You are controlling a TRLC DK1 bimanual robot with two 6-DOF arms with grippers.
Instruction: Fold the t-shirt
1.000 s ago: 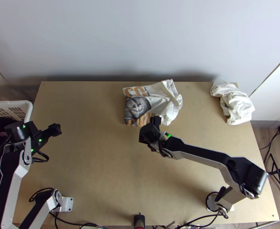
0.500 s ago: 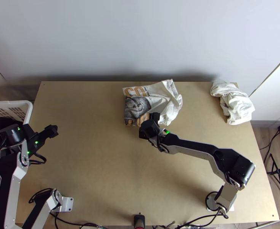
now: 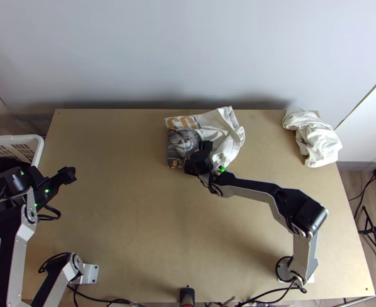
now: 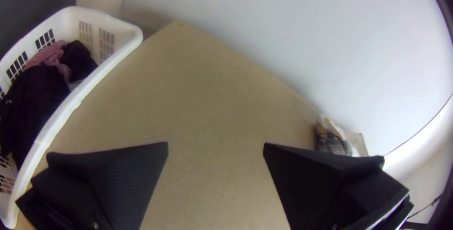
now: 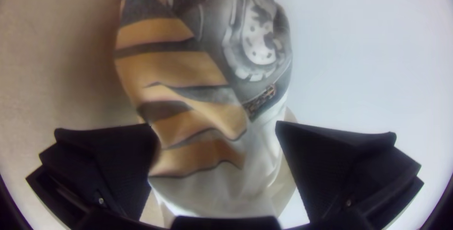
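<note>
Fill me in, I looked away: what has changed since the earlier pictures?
The right gripper moved farther up the top view, over the near part of the printed t-shirt, its fingers open. The left gripper drifted slightly left. Nothing was visibly grasped or released. The t-shirt and the crumpled white cloth stayed put.

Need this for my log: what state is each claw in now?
Left claw: open, holding nothing, above the light wooden table.
Right claw: open, over the white cloth T-shirt with orange-and-grey print, not clamped on it.
</note>
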